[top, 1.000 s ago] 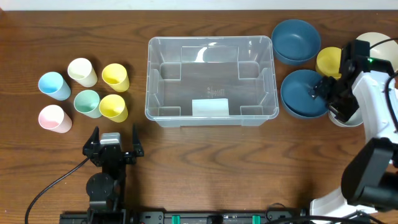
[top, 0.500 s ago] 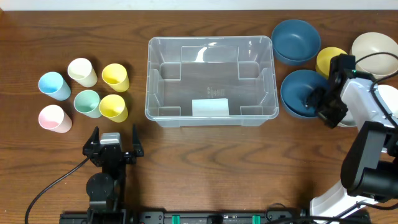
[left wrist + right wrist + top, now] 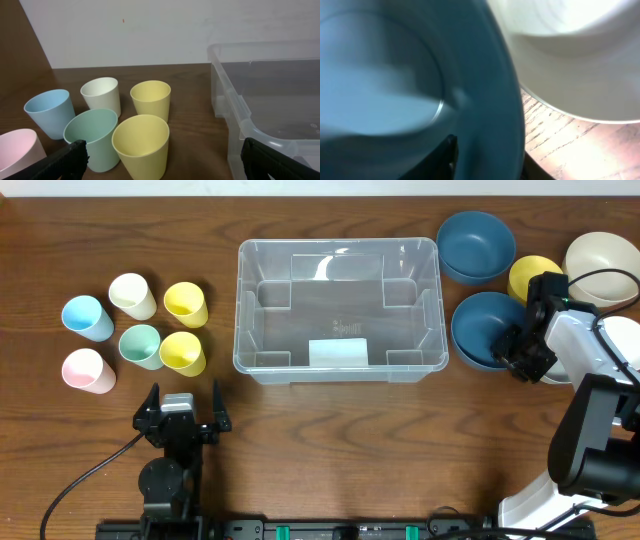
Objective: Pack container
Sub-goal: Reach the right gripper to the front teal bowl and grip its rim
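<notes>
Overhead, left to right: the six pastel cups (image 3: 135, 330) stand grouped at the table's left end, none yet packed. Below them my left gripper (image 3: 183, 408) sits parked with jaws spread wide, just as it did a second ago; its wrist view looks across the cups toward the container's corner. The container (image 3: 340, 360) stands mid-table, well apart from both arms, with nothing packed in it. The change is on the right. My right gripper (image 3: 520, 356) has swung in from above the bowl cluster and dropped onto the right rim of the nearer blue bowl (image 3: 485, 330), its jaws drawing inward over the last second. The right wrist view shows that rim running between my fingers (image 3: 449, 152), with a white bowl (image 3: 570, 65) just beside it. Whether the jaws have bitten firmly yet I cannot tell. As I judge it, packing is only beginning: this bowl looks set to be the first item lifted across to the container.
</notes>
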